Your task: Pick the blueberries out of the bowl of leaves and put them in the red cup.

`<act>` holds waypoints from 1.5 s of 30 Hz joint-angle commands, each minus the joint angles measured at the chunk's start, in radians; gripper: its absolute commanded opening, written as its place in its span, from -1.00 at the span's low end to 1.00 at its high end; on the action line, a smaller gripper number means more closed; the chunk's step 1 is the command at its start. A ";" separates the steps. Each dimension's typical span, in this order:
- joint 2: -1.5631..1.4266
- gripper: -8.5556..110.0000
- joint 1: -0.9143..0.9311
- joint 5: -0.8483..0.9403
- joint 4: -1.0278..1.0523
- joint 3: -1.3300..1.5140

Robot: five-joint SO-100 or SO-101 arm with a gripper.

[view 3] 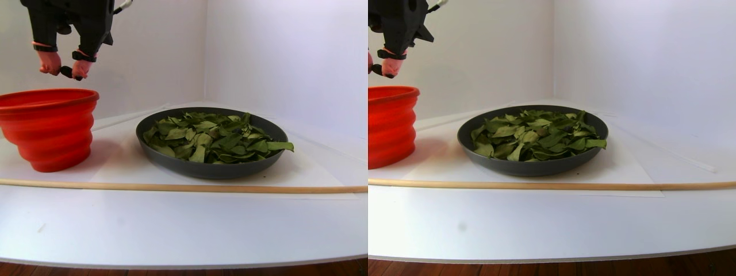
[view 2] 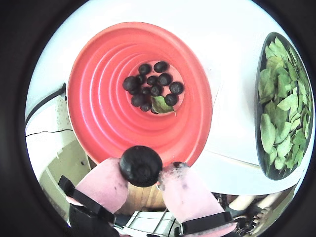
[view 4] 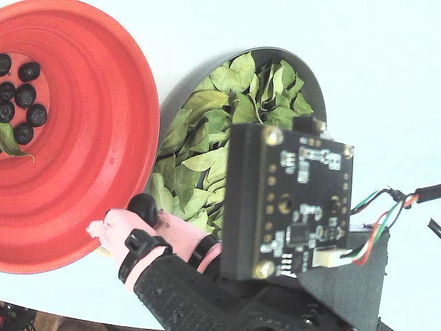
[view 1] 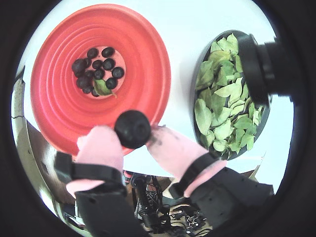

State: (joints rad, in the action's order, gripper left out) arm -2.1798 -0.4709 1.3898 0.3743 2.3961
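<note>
Blueberry pinched above the red cup's rim.
A single blueberry (view 2: 140, 166) is clamped at the tips of the gripper (view 2: 145, 173), jaws nearly closed, over the red cup (view 2: 98, 113); being round, no long axis is shown. Other blueberries (view 2: 150, 86) are seen inside.

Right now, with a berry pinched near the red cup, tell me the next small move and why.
Probably carry the blueberry further in over the red cup, then open the gripper. It is shut on the berry above the cup's near rim, while the other berries lie in the middle.
</note>
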 commanded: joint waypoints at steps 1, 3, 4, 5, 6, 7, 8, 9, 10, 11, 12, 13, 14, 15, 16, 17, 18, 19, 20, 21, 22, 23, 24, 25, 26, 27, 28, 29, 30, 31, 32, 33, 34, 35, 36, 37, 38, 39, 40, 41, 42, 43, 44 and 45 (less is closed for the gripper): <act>-0.091 -0.61 -0.023 -0.008 0.000 -0.014; -0.091 -0.58 -0.026 -0.017 -0.006 -0.011; -0.091 -0.56 -0.026 -0.018 -0.006 -0.011; -0.089 -0.54 -0.026 -0.023 -0.008 -0.011; -0.089 -0.52 -0.025 -0.028 -0.009 -0.011; -0.089 -0.51 -0.023 -0.028 -0.009 -0.011; -0.089 -0.51 -0.018 -0.028 -0.011 -0.012; -0.089 -0.51 -0.014 -0.028 -0.012 -0.014; -0.091 -0.51 -0.009 -0.028 -0.012 -0.017; -0.092 -0.52 -0.003 -0.025 -0.012 -0.020; -0.092 -0.52 0.005 -0.020 -0.012 -0.021; -0.092 -0.52 0.014 -0.014 -0.012 -0.023; -0.092 -0.52 0.021 -0.005 -0.012 -0.023; -0.094 -0.53 0.032 0.000 -0.012 -0.023; -0.094 -0.53 0.041 0.005 -0.012 -0.023; -0.094 -0.53 0.051 0.006 -0.012 -0.023; -0.094 -0.53 0.060 0.012 -0.012 -0.023; -0.095 -0.53 0.067 0.015 -0.012 -0.023; -0.097 -0.53 0.075 0.017 -0.012 -0.023; -0.103 -0.54 0.083 0.023 -0.012 -0.020; -0.106 -0.54 0.089 0.029 -0.011 -0.020; -0.110 -0.54 0.095 0.034 -0.011 -0.020; -0.112 -0.54 0.103 0.040 -0.009 -0.020; -0.114 -0.54 0.109 0.046 -0.006 -0.023; -0.115 -0.54 0.120 0.049 -0.005 -0.025; -0.120 -0.54 0.132 0.054 -0.003 -0.025; -0.126 -0.55 0.143 0.060 0.000 -0.026; -0.132 -0.55 0.153 0.067 0.005 -0.031; -0.137 -0.55 0.166 0.074 0.012 -0.037; -0.138 -0.55 0.175 0.083 0.017 -0.041; -0.138 -0.55 0.186 0.091 0.017 -0.044; -0.138 -0.55 0.198 0.097 0.017 -0.049; -0.140 -0.55 0.210 0.106 0.018 -0.052; -0.140 -0.55 0.221 0.112 0.018 -0.054; -0.140 -0.55 0.232 0.118 0.020 -0.058; -0.140 -0.56 0.242 0.124 0.020 -0.061; -0.141 -0.56 0.253 0.127 0.020 -0.064; -0.141 -0.56 0.264 0.127 0.020 -0.067; -0.141 -0.56 0.273 0.133 0.023 -0.071; -0.140 -0.56 0.282 0.138 0.023 -0.074; -0.140 -0.56 0.293 0.140 0.023 -0.077; -0.140 -0.56 0.304 0.146 0.023 -0.080; -0.141 -0.56 0.313 0.152 0.023 -0.081; -0.143 -0.56 0.321 0.158 0.023 -0.084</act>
State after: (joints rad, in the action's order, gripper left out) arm -2.2427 -0.1703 1.5340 0.3927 2.3884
